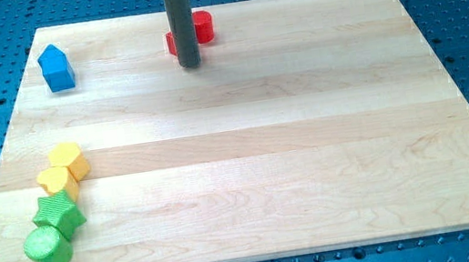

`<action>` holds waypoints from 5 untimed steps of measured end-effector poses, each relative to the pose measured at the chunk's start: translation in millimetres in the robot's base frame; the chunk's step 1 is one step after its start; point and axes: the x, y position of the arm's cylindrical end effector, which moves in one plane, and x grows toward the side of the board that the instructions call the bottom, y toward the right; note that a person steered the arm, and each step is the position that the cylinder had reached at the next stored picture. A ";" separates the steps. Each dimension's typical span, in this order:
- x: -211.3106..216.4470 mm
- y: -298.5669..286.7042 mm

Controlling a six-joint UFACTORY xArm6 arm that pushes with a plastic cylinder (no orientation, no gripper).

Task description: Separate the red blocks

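Two red blocks sit close together near the view's top centre of the wooden board (237, 149). A red cylinder (203, 26) shows to the right of the rod. Another red block (171, 42) peeks out at the rod's left, mostly hidden, so its shape cannot be made out. My tip (191, 64) rests on the board just below the two red blocks, right in front of them, and the rod covers the place where they meet.
A blue triangle and a blue cube touch at the top left. At the bottom left lies a tight column: a yellow hexagon (68, 161), a yellow block (57, 182), a green star (58, 215) and a green cylinder (48, 248).
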 end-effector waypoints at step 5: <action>-58.7 -50.3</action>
